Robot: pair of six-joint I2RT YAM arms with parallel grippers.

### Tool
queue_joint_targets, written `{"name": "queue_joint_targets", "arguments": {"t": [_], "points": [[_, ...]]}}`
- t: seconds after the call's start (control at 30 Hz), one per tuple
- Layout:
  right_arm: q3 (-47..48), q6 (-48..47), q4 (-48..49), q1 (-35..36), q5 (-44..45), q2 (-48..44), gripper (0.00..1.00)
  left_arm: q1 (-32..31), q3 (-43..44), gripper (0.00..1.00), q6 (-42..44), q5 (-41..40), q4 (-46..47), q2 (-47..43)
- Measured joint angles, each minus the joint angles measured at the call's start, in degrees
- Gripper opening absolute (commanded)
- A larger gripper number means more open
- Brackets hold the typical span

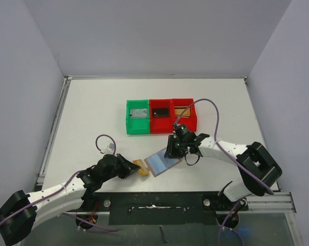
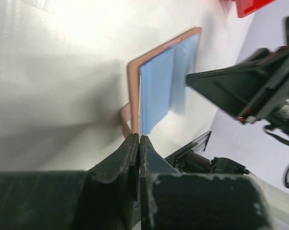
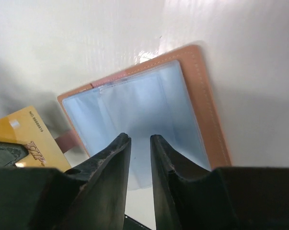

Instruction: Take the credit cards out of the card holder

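Gripping yellow card (image 3: 31, 134) is left end effector (image 2: 138, 139); right end effector (image 3: 140, 139) narrow over card holder (image 3: 207, 98)

card holder (image 1: 163, 163) on table (image 1: 93, 118) | bins (image 1: 162, 127) behind | card (image 1: 141, 167) left, maybe touching

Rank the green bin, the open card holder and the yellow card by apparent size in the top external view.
1. green bin
2. card holder, somewhat smaller; the bin's raised rim sits nearer the camera, so the gap is unsure
3. yellow card, clearly smallest, only partly showing
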Motion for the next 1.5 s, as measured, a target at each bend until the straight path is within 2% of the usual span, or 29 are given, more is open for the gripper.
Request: {"name": "queue_joint_targets", "arguments": {"t": [0.13,0.37,0.57,0.77,0.97,1.13,1.33,1.5], "points": [[2.6,-2.2,-5.9,-1.4,4.4,-5.7,0.31,0.0,2.5,0.0,1.8,-0.7,-5.5,-0.8],[3.6,-3.0,-4.9,0.2,3.1,-12.5,0.32,0.1,6.1,0.0,4.3,-1.2,-7.0,0.3],[3.6,-2.7,-1.3,1.6,-0.5,-6.4,0.25,0.4,6.7,0.0,5.4,-1.2,-7.2,1.2],[2.9,-2.8,-3.3,0.6,1.9,-0.6,0.23,0.5,7.2,0.0,6.4,-0.6,-7.3,1.2],[2.8,-3.1,-7.1,-0.7,7.4,-1.0,0.25,0.5,8.9,0.0,8.2,0.2,-7.9,1.2],[3.0,-3.3,-9.1,-0.6,9.9,-4.8,0.27,0.5,11.0,0.0,10.1,0.4,-8.5,1.8],[3.0,-3.7,-3.2,1.2,4.4,-6.5,0.26,0.7,12.5,0.0,12.1,0.9,-8.5,3.9],[2.9,-3.0,-0.2,2.3,1.4,-1.7,0.25,0.7,12.5,0.0,12.5,1.5,-8.5,4.1]]}}
